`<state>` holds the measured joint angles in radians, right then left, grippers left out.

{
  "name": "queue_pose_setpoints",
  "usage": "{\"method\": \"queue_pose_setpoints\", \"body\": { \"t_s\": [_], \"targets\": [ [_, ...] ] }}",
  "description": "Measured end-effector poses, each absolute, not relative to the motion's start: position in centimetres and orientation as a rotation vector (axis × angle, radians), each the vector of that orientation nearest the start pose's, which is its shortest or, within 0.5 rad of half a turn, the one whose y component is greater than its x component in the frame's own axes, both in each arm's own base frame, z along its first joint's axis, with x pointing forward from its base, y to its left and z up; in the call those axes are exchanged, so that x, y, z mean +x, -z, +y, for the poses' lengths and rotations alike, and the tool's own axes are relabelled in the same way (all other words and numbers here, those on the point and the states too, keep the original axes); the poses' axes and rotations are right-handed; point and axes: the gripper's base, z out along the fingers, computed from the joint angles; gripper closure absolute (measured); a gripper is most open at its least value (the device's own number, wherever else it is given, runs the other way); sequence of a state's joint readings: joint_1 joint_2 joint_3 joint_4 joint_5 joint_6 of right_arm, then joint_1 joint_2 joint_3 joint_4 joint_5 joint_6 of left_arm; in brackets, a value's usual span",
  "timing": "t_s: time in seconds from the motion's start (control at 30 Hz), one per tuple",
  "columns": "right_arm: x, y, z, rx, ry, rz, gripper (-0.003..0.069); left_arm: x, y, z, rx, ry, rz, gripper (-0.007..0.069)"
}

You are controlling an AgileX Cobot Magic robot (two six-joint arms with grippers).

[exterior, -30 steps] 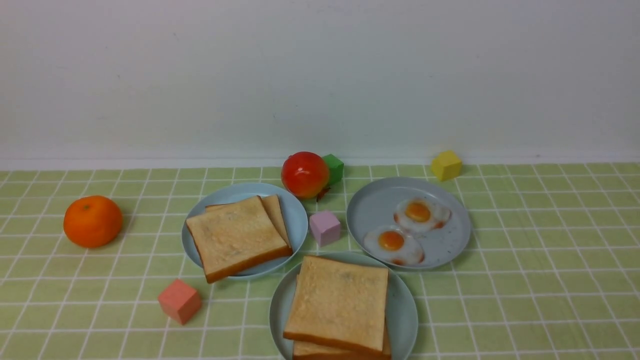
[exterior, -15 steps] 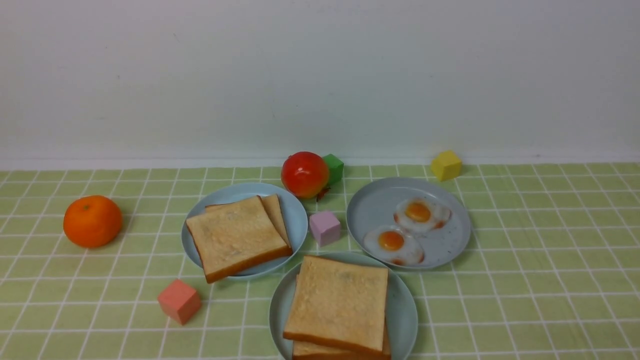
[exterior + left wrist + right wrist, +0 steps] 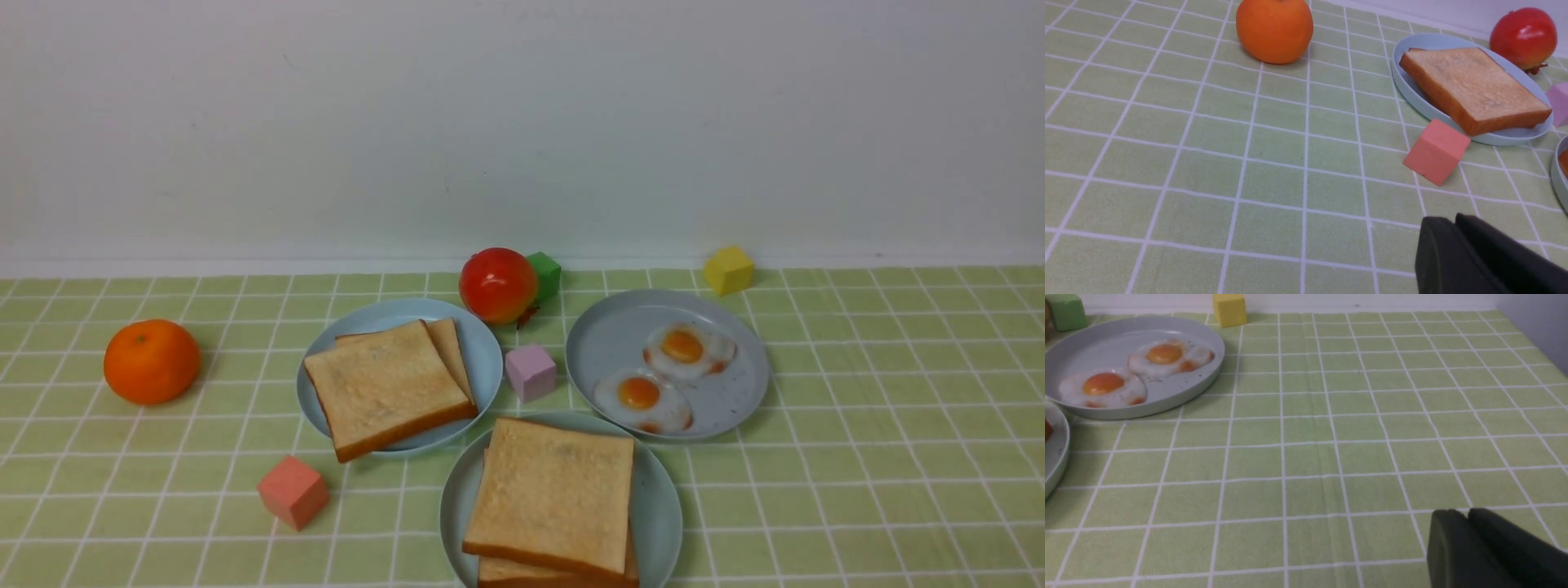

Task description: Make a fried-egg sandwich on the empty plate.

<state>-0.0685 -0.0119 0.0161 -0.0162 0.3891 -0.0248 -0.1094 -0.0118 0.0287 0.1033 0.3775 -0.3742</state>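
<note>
Nearest the robot, the left gripper (image 3: 1455,222) and the right gripper (image 3: 1468,517) each hang low over bare cloth, well apart from the plates. Their dark fingers lie together with only a seam between, and nothing is held. In the front view neither arm shows, and nothing on the table has shifted over the last second. Just beyond sits the pale mint-green plate (image 3: 663,506), no longer empty. On it rests the fried-egg sandwich (image 3: 553,490), two toast slices stacked slightly askew, the lower peeking out at the near edge. No egg shows between them, so I cannot confirm the filling. With both arms drawn back and the stack settled, the task looks finished or very close to it. To the left lies a salmon-pink cube (image 3: 292,490). Further back, a blue-grey plate (image 3: 483,351) carries two spare toast slices (image 3: 388,390), and a lilac cube (image 3: 531,371) stands between it and the grey plate (image 3: 600,343) holding two fried eggs (image 3: 641,398). An orange (image 3: 151,361) sits far left. At the rear are a glossy red fruit (image 3: 496,284), a green cube (image 3: 545,273) and a yellow cube (image 3: 728,269). The green checked tablecloth (image 3: 898,457) lies flat, and a plain white wall (image 3: 522,122) stands behind it.
</note>
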Motion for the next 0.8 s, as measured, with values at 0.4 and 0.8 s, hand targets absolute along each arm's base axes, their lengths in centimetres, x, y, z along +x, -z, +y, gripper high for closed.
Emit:
{"method": "queue_pose_setpoints", "body": {
  "t_s": [0.4,0.8],
  "targets": [
    [5.18,-17.35,-0.42,0.03,0.081,1.877,0.0564,5.25,-17.04,-0.23,-0.185,0.231,1.873,0.0565],
    [5.18,-17.35,-0.42,0.029,0.084,1.877,0.0556,5.25,-17.04,-0.23,-0.185,0.231,1.873,0.0565]
  ]
}}
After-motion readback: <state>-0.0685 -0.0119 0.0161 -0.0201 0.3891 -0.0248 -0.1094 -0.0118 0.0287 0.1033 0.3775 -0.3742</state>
